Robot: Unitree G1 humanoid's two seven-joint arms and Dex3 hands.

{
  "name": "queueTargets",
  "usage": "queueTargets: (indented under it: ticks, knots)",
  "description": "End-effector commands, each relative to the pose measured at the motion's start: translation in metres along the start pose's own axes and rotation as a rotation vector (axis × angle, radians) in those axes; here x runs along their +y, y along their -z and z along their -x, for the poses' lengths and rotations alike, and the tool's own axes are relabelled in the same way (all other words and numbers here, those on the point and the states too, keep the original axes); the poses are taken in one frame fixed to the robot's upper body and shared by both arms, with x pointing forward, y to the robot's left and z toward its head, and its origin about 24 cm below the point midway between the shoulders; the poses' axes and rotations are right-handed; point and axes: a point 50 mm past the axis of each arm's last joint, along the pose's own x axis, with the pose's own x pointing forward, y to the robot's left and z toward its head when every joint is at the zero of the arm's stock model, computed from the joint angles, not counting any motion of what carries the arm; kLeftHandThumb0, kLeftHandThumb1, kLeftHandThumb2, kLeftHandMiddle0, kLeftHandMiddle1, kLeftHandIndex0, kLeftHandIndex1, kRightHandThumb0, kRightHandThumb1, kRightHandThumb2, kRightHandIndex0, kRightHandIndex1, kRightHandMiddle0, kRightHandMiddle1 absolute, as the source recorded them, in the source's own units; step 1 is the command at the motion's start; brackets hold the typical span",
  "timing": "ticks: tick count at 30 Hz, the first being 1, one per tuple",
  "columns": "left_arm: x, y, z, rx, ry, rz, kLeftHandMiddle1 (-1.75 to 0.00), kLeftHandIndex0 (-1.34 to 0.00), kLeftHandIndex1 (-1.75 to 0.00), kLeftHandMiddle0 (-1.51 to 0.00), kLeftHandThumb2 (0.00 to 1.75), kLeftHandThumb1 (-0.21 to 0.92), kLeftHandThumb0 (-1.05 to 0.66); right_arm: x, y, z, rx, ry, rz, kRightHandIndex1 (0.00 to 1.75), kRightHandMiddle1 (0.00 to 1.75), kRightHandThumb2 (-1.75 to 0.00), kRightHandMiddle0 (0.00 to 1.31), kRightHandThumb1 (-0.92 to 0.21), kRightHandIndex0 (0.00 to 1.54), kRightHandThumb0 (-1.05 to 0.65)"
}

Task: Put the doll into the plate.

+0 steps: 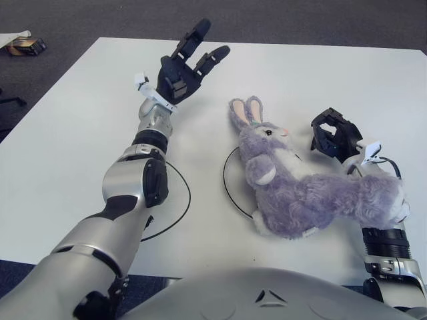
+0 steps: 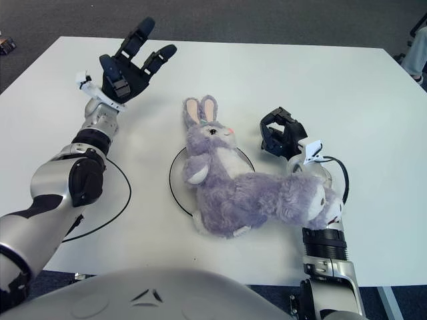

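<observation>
Doll lies across the plate, legs draped over right forearm. Left hand raised above the desk, fingers spread, empty: likely released. Right hand beside doll's head, curled, gripping nothing.

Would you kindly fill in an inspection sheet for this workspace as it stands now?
Surface: white table.
Job's things: grey rabbit doll lies across the white plate, legs trailing over the right forearm.
Clutter: nothing seen.
Hands: left hand raised left of the doll's ears, fingers spread, empty; right hand right of the doll's head, curled, empty.
Cables: black cable looping by the left arm.
Surroundings: dark carpet; small box.
</observation>
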Motion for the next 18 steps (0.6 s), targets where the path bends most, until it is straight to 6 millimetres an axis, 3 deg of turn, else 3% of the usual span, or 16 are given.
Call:
queueTargets:
  ticks: [1, 11, 18]
  knots:
    - [0.004, 0.001, 0.005, 0.018, -0.061, -0.015, -0.71, 0.00, -0.18, -0.11, 1.02, 0.92, -1.05, 0.008, 0.044, 0.013, 0.213, -0.037, -0.036, 1.75, 1.75, -0.79, 0.31, -0.73, 0.84, -0.38]
    - [0.007, 0.001, 0.013, 0.115, -0.250, -0.308, -0.81, 0.00, -0.36, -0.22, 1.05, 0.92, -1.01, 0.008, 0.045, 0.012, 0.220, -0.035, -0.032, 1.75, 1.75, -0.83, 0.33, -0.70, 0.86, -0.38]
    - [0.007, 0.015, 0.022, 0.184, -0.297, -0.319, -0.80, 0.00, -0.37, -0.23, 1.03, 0.92, -1.00, 0.008, 0.045, 0.012, 0.220, -0.034, -0.034, 1.75, 1.75, -0.84, 0.34, -0.69, 0.85, -0.38]
